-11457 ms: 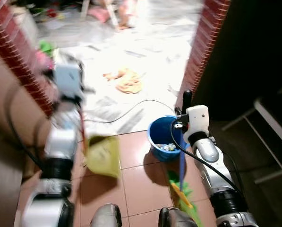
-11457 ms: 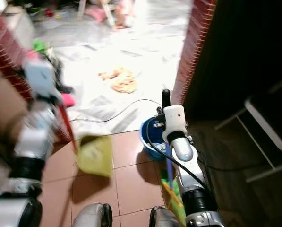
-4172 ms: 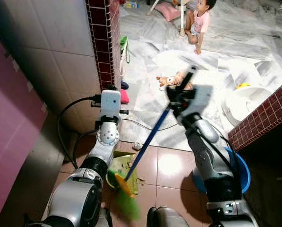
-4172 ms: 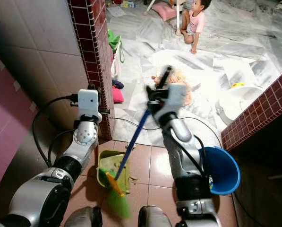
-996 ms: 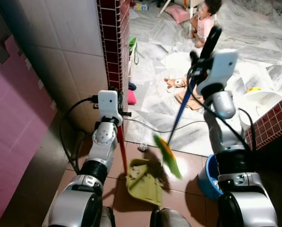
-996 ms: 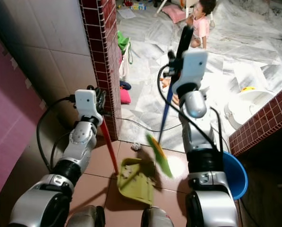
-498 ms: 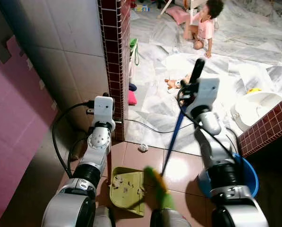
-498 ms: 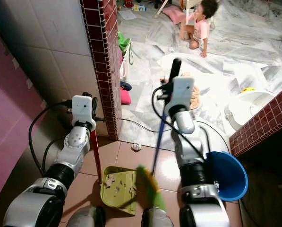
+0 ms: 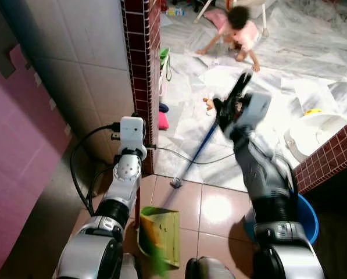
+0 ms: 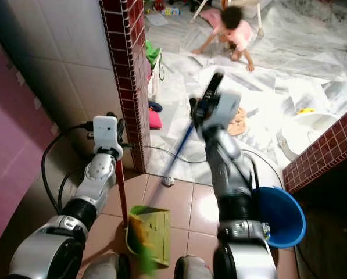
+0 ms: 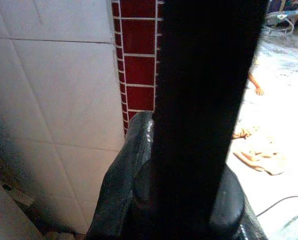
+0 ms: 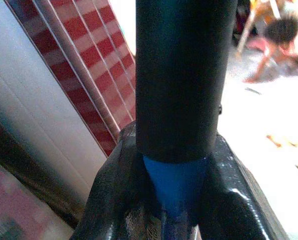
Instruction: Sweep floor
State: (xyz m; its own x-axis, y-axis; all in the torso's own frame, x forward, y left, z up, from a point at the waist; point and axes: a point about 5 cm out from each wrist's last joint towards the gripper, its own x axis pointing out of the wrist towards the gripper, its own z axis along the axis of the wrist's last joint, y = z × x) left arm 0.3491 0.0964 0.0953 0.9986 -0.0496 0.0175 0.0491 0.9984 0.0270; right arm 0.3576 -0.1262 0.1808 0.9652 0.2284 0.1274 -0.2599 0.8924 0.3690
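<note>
Gripping a blue broom handle point(image 10: 182, 143), the robot's right hand point(image 10: 205, 107) is clenched around the black upper end of the stick, raised over the pale marble floor point(image 10: 289, 75). From the right wrist, the black fingers point(image 12: 114, 195) press on both sides of the blue shaft. The broom slants down and toward the robot's left, its green bristles point(image 10: 139, 247) blurred over a green dustpan point(image 10: 156, 229).

The left hand point(image 10: 116, 129) is clenched on the dustpan's red handle point(image 10: 121, 189), which stands nearly upright; the left wrist view looks past the handle's black end point(image 11: 203, 100) toward the brick post. The pan rests on the brown tiled floor point(image 10: 188, 200) just before the robot's feet.

Close on the left stands a red brick post point(image 10: 129, 75) with a white tiled wall point(image 10: 57, 52) and a pink foam mat point(image 10: 10, 163) beside it. A low brick wall point(image 10: 324, 148) and a blue bucket point(image 10: 281, 215) hem in the right side, leaving a narrow opening ahead. A small crumpled scrap point(image 10: 168, 181) lies at the edge where tiles meet marble, beside a black cable point(image 10: 161, 150). Farther off a child point(image 10: 234, 32) crouches on the marble, well apart from the broom.

Both silver arms reach forward, the right bent high, the left lower by the post.
</note>
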